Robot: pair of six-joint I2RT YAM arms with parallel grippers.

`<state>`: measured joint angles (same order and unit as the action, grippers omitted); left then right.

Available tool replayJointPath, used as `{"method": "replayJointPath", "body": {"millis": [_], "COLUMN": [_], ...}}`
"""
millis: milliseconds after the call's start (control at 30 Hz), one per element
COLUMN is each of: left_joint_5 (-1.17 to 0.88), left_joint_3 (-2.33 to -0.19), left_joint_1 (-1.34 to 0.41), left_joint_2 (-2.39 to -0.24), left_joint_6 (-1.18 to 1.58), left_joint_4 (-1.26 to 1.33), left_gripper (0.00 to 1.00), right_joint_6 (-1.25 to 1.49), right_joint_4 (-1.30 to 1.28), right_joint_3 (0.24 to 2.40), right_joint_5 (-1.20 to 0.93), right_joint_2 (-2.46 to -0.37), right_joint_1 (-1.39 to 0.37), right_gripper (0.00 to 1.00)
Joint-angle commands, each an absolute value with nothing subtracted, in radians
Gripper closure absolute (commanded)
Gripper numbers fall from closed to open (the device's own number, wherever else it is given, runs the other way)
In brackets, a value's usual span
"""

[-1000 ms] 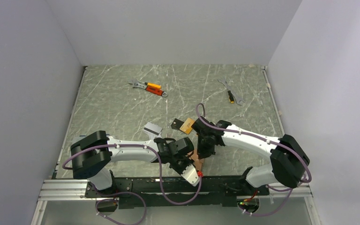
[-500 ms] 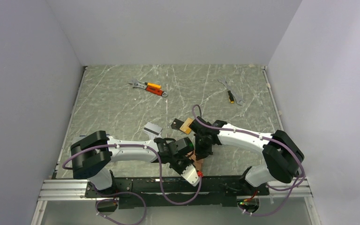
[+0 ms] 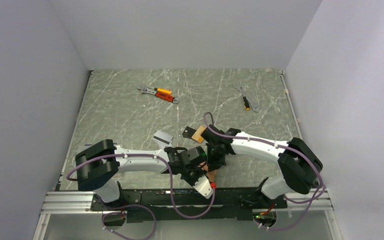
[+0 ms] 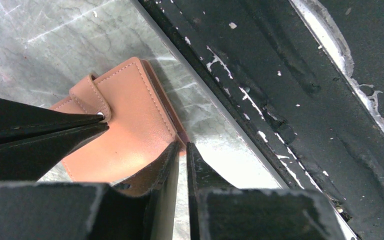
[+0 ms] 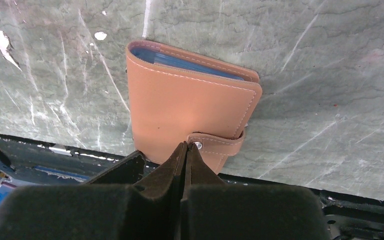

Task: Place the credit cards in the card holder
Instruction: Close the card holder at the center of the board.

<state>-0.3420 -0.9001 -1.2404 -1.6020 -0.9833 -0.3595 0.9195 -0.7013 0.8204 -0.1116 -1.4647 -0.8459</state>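
The closed salmon-tan card holder [image 5: 190, 107] lies at the table's near edge, its strap snapped; it shows in the left wrist view [image 4: 125, 135] and peeks out in the top view [image 3: 211, 173]. My right gripper [image 5: 186, 146] is shut, its tips touching the strap beside the pale snap [image 5: 198, 145]. My left gripper [image 4: 182, 147] is shut to a thin slit at the holder's near edge, its corner between the fingers. A silver-grey card [image 3: 162, 136], a black card [image 3: 187, 132] and an orange-gold card [image 3: 198, 133] lie behind the grippers. The other orange-gold card is hidden.
The black base rail [image 4: 290, 100] runs right beside the holder. Orange-handled tools [image 3: 161, 94] and a small wrench [image 3: 247, 100] lie at the back. Walls close in the left, right and back.
My right arm has shifted slightly left and toward the holder. The left arm, the holder and the cards have not moved.
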Motion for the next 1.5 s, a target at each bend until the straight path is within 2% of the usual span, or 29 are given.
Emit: {"method": "replayJointPath", "body": {"millis": [0, 1467], "left_joint_5": [-0.358, -0.374], "left_joint_3": [-0.928, -0.921], "left_joint_1": [-1.247, -1.246], "left_joint_2": [-1.611, -1.581], "left_joint_6": [-1.0, -1.006], "left_joint_4": [-0.35, -0.385], "left_gripper": [0.83, 0.85], "right_joint_6": [0.921, 0.965], "right_joint_4": [-0.687, -0.627], "right_joint_3": [0.823, 0.731], "right_joint_5": [-0.091, -0.04], "right_joint_2": [-1.463, -1.518], "right_joint_1": [-0.847, -0.833], "right_gripper": [1.0, 1.0]}}
